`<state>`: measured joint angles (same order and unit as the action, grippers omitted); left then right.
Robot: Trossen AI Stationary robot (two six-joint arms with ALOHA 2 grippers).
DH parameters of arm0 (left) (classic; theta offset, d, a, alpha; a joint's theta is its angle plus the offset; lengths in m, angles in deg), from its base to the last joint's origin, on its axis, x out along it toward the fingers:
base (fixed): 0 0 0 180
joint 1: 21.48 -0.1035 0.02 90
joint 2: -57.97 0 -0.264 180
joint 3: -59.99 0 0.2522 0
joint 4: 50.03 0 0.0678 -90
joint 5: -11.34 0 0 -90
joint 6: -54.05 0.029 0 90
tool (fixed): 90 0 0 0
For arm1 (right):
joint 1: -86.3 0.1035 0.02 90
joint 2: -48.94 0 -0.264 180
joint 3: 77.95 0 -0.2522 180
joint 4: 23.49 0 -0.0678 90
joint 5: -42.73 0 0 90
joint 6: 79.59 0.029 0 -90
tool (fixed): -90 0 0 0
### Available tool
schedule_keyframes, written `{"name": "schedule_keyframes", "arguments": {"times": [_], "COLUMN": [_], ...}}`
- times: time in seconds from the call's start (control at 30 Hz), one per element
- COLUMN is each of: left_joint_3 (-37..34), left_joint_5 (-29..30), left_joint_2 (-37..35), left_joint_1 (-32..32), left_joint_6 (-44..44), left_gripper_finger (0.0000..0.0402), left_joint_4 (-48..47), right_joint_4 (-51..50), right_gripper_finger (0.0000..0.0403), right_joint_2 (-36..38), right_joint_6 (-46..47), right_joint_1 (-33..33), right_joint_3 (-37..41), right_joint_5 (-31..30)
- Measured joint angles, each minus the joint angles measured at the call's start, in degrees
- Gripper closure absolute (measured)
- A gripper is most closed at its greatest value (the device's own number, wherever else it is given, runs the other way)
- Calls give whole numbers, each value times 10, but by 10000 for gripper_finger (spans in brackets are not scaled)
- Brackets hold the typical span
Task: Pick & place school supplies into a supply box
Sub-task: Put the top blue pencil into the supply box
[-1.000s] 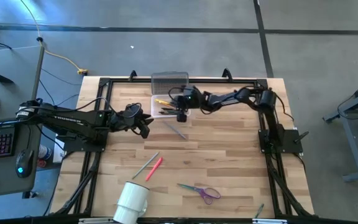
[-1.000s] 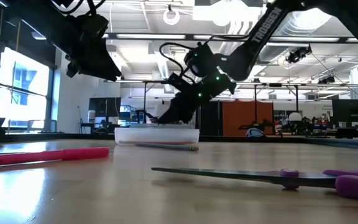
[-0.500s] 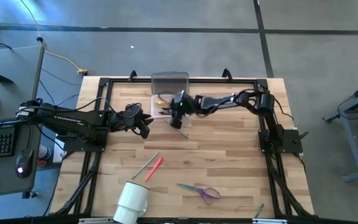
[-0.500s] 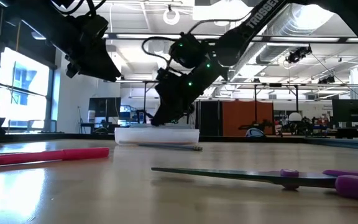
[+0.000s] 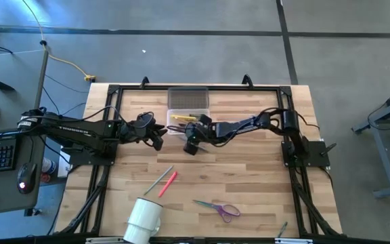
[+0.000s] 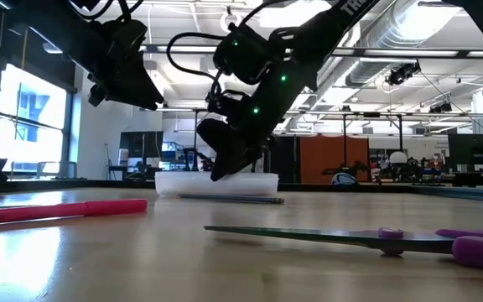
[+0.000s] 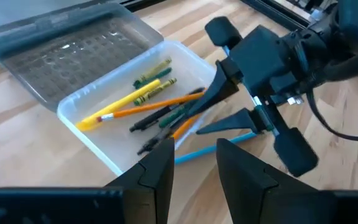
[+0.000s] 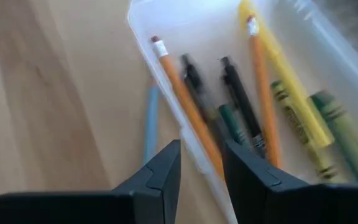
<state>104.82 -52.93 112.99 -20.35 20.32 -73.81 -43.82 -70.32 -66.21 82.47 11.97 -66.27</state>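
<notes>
While the scissors (image 5: 219, 207) lie nearest on the wooden surface (image 5: 249, 169) beside the white cup (image 5: 143, 217), a pink pen (image 5: 168, 183) and a grey one (image 5: 156, 180) rest farther in. Beyond, the right gripper (image 5: 191, 145) hovers, fingers apart and empty, over what seems a blue pencil (image 7: 213, 149) just beside the supply box (image 5: 185, 123), which holds pencils. The left gripper (image 5: 157, 137) waits nearby, fingers parted.
</notes>
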Motion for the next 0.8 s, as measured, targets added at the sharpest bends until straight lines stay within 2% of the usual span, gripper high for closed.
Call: {"name": "schedule_keyframes", "arguments": {"times": [0.23,0.4,0.57,0.73,0.8], "left_joint_3": [0,0,0,0,0], "left_joint_5": [-9,-10,-11,-13,-13], "left_joint_2": [0,0,0,0,0], "left_joint_1": [0,0,0,0,0], "left_joint_6": [-1,-1,-1,-1,-1], "left_gripper_finger": [246,246,246,246,246], "left_joint_4": [0,0,0,0,0], "right_joint_4": [54,28,-72,-81,-62], "right_gripper_finger": [300,300,300,300,300], "right_joint_2": [24,54,57,57,57], "right_joint_6": [-46,-62,38,95,123], "right_joint_1": [23,51,73,88,88], "right_joint_3": [0,0,7,64,86], "right_joint_5": [-65,-68,-25,-78,-81]}}
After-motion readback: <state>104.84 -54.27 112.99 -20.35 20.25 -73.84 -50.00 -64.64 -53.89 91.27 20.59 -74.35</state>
